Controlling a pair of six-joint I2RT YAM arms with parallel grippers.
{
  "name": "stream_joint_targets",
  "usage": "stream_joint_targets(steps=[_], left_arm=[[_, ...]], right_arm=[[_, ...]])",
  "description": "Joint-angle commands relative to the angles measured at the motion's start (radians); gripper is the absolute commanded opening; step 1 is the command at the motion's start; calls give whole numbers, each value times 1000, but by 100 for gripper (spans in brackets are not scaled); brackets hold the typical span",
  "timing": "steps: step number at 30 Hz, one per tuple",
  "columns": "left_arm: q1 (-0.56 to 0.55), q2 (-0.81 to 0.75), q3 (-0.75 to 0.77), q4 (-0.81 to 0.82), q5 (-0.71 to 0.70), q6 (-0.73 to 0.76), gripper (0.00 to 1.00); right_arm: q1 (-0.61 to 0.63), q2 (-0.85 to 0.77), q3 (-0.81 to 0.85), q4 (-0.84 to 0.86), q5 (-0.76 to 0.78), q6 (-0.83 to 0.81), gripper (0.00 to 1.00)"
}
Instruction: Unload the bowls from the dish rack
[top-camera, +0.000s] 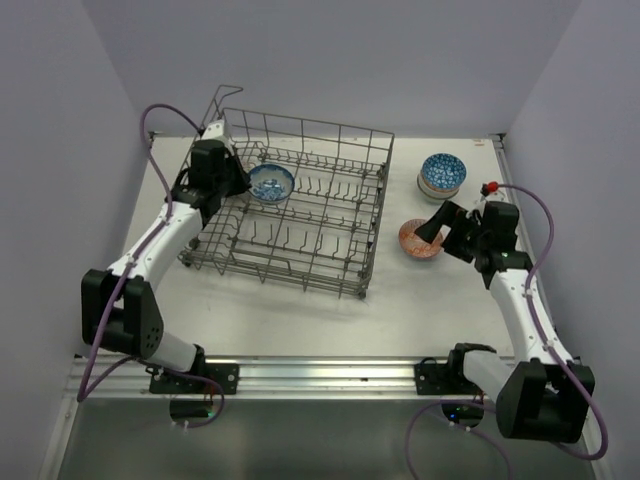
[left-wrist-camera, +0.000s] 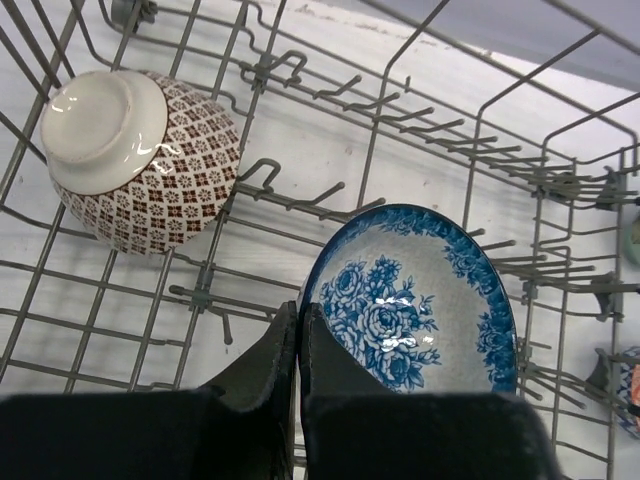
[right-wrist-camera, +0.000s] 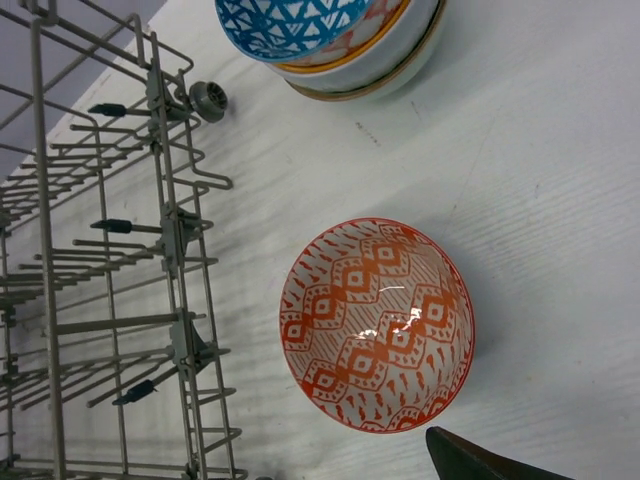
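Left fingers (left-wrist-camera: 299, 335): pressed almost together, pinching the near rim of the blue floral bowl (left-wrist-camera: 420, 300), one finger inside and one outside.
Blue floral bowl: held up above the tines, left of the middle of the dish rack (top-camera: 300, 240).
Brown-patterned bowl (left-wrist-camera: 140, 160): in the rack, its white foot turned toward my left wrist camera, apart from the blue one.
Right fingers (top-camera: 440, 228): spread, holding nothing. I see only one dark tip (right-wrist-camera: 480, 462), just beside the orange-red bowl (right-wrist-camera: 375, 325).
Orange-red bowl: upright on the counter (top-camera: 300, 330), right of the rack, not touching it.
Stacked bowls (right-wrist-camera: 330, 40): on the counter beyond it, blue triangle pattern uppermost.
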Motion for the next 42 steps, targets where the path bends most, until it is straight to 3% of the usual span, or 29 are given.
stream_joint_targets(steps=[1, 5, 11, 19, 27, 36, 42], left_arm=[[3, -100, 2, 78, 34, 50, 0], [3, -155, -1, 95, 112, 100, 0], [-31, -253, -111, 194, 143, 160, 0], [-115, -301, -159, 245, 115, 215, 0], [-201, -334, -177, 233, 79, 246, 0], [-246, -338, -179, 230, 106, 235, 0], [-279, -334, -185, 238, 122, 229, 0]], right_arm=[[2, -73, 79, -44, 97, 15, 99], [0, -128, 145, -71, 142, 33, 93], [51, -142, 263, 1, 56, 58, 83], [441, 144, 528, -43, 114, -13, 85], [644, 361, 645, -49, 227, -25, 87], [715, 484, 651, -6, 300, 13, 84], [723, 521, 634, 50, 271, 55, 71]])
